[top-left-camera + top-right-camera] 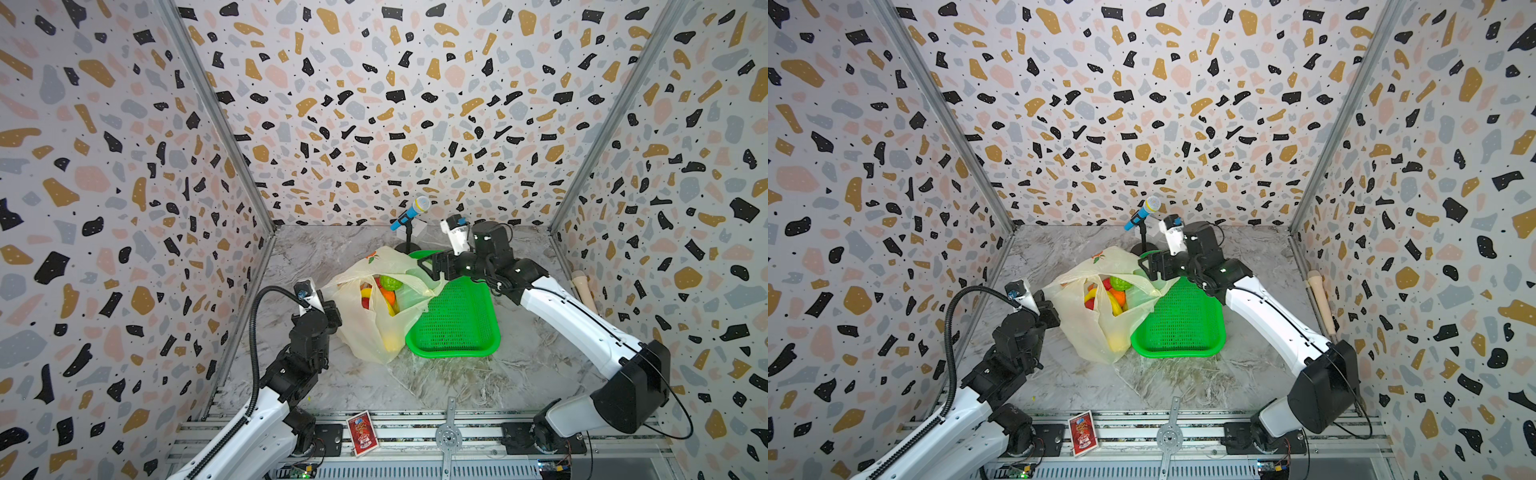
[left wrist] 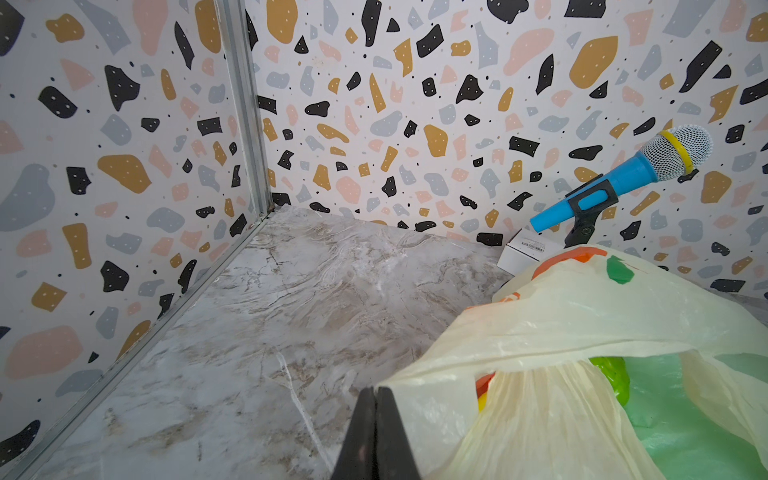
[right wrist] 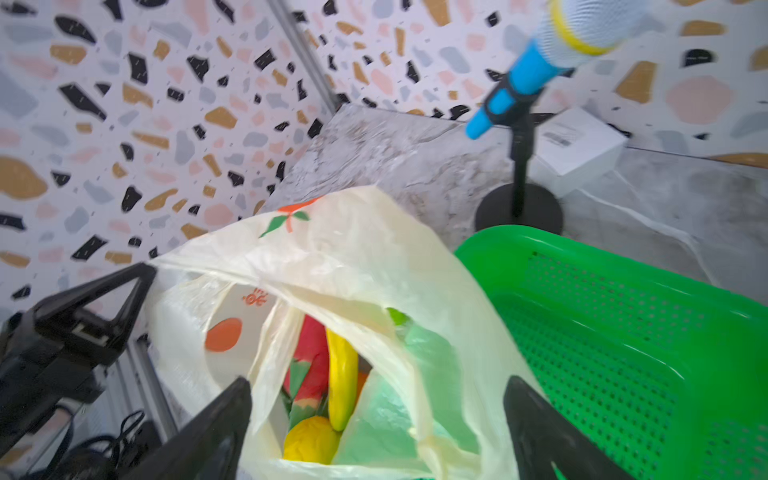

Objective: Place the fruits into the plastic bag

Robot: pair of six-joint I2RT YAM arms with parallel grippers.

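The plastic bag point(image 1: 370, 332) stands in the middle of the table with its mouth gaping. Several fruits lie inside: a bumpy green fruit point(image 1: 390, 282), an orange point(image 1: 388, 296), a pink-red dragon fruit point(image 3: 309, 357), a banana point(image 3: 341, 382) and a lemon point(image 3: 309, 440). My left gripper point(image 2: 376, 390) is shut on the bag's left rim point(image 2: 415, 386), holding it up. In both top views my right gripper point(image 1: 428, 266) hovers over the far right side of the mouth. Its jaws point(image 3: 378, 380) are open, with nothing between them but the bag's mouth below.
A bright green perforated basket point(image 1: 453, 353) sits against the bag's right side, under my right arm. A blue toy microphone on a black stand point(image 1: 411, 212) and a white box point(image 3: 577, 141) are at the back. A wooden handle point(image 1: 584, 286) lies by the right wall.
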